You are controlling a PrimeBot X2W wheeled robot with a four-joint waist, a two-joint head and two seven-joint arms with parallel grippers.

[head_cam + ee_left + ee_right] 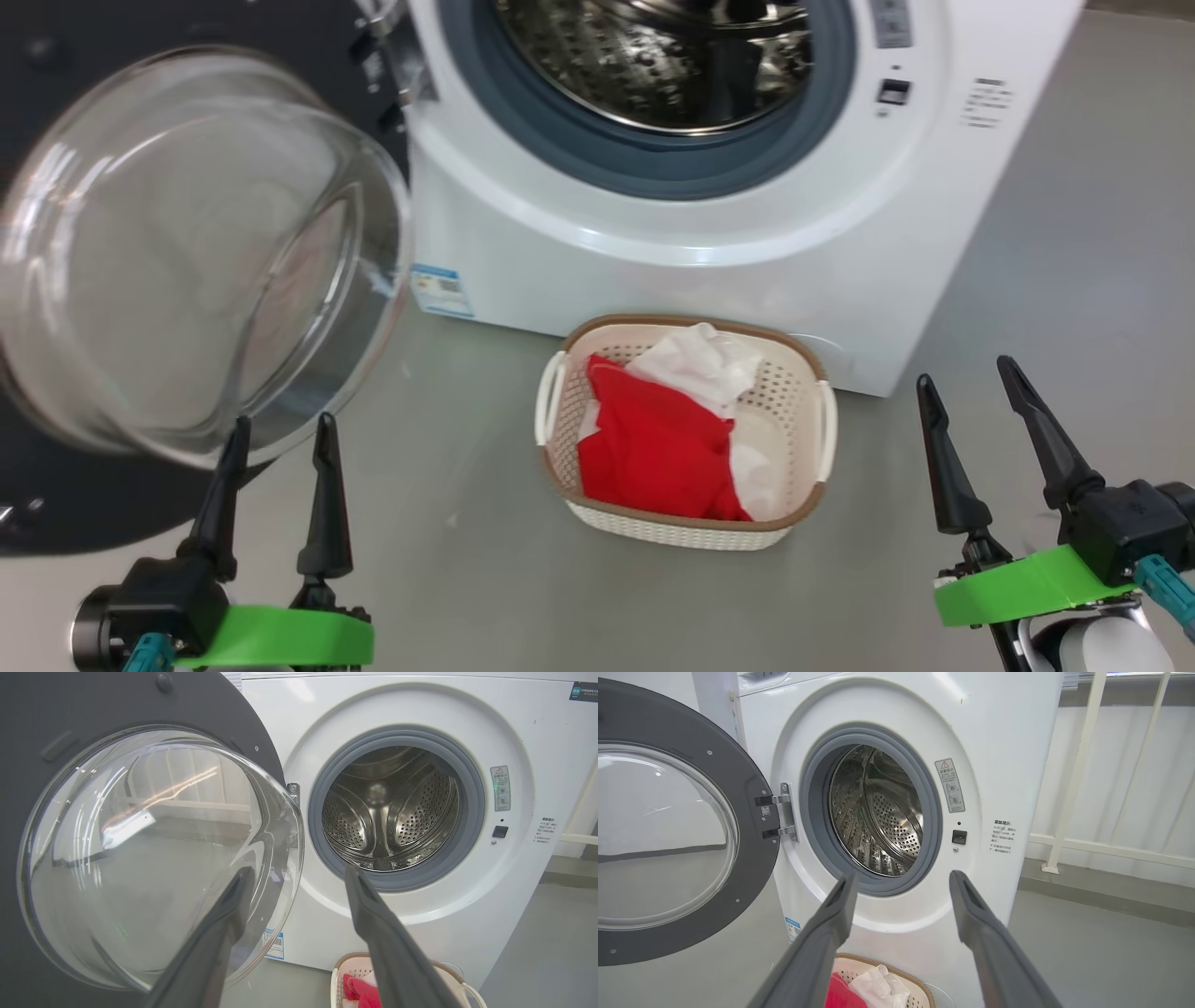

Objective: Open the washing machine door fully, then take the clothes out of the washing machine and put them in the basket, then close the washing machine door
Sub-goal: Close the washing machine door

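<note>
Door (187, 252) swung wide open, hinged on the left side of the washing machine (747, 243): broad black rim, bulging clear glass bowl. Round mouth of the machine unobstructed, ringed by a grey-blue rubber gasket (672, 163), with a shiny perforated steel drum (653, 56) behind. Basket (672, 532) on the grey floor (467, 579) just in front of the machine, cream perforated plastic with a brown rim, holding the clothes (653, 448), crumpled red and white. Open floor right of the machine. Both pairs of jaws spread apart, grasping nothing, well short of the machine; left fingers (327, 504) close before the door's glass.
</note>
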